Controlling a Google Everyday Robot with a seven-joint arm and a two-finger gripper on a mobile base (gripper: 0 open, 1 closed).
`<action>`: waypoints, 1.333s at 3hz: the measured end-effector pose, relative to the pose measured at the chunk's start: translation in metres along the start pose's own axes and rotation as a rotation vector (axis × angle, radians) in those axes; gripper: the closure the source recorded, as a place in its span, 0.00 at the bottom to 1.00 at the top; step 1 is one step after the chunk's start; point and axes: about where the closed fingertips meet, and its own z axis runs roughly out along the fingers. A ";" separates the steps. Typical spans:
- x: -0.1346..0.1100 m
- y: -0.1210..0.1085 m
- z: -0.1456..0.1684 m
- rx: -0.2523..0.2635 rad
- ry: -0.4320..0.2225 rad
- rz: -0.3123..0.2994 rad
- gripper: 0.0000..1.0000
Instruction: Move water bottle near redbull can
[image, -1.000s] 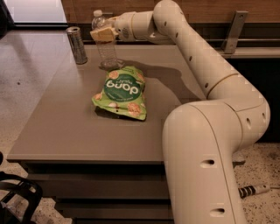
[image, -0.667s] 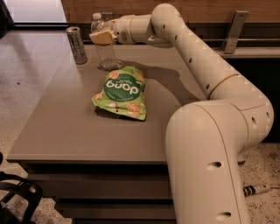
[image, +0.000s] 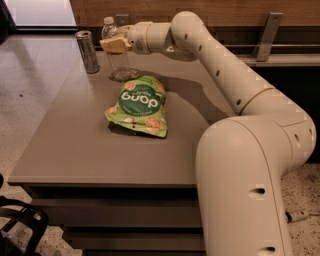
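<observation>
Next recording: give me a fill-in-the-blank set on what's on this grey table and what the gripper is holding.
1. The gripper is shut on the clear ribbed plastic water bottle, whose cap is ____.
2. The slim silver-grey redbull can stands on the picture's ____ side of that bottle.
3. The flat snack bag lying on the grey table, nearer the camera than the bottle, is coloured ____.
Missing words: white; left; green.
</observation>
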 end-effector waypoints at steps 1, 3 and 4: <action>0.000 0.002 0.003 -0.005 0.001 0.000 0.81; 0.001 0.005 0.008 -0.014 0.001 0.002 0.36; 0.001 0.008 0.011 -0.018 0.001 0.003 0.11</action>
